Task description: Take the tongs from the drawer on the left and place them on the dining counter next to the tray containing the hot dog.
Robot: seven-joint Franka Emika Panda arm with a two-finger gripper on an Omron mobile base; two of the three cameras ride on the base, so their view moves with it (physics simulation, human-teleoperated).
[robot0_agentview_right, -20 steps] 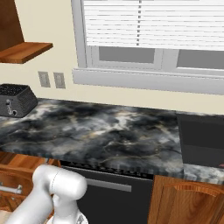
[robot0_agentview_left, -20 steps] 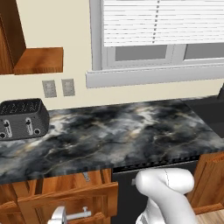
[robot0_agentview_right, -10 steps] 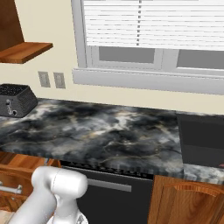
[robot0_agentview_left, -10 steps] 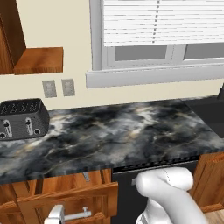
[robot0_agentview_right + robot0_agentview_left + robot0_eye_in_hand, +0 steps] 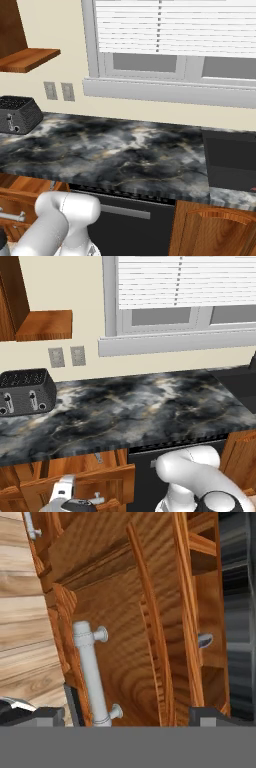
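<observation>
1. Since the earlier frame we see a clear change: the white arm has moved, its hand end rising further into view in front of the drawer (image 5: 82, 483), and the counter (image 5: 130, 411) with all it carries has stayed put.
2. We see the drawer pulled slightly out below the counter's front edge, at the left end of that edge.
3. In the gap between drawer and counter edge a small grey metal tip shows, the tongs (image 5: 98, 458); the hand view shows it too, as a grey sliver (image 5: 205, 640) inside the drawer box. The rest of the drawer's inside is hidden from us.
4. The hand (image 5: 135, 714) is spread wide, its dark fingertips (image 5: 72, 704) flanking the drawer front, with the silver bar handle (image 5: 92, 677) just beside the left tip. It pinches nothing.
5. A black toaster (image 5: 25, 392) sits at the counter's left end.
6. We can read no writing or labels anywhere.
</observation>
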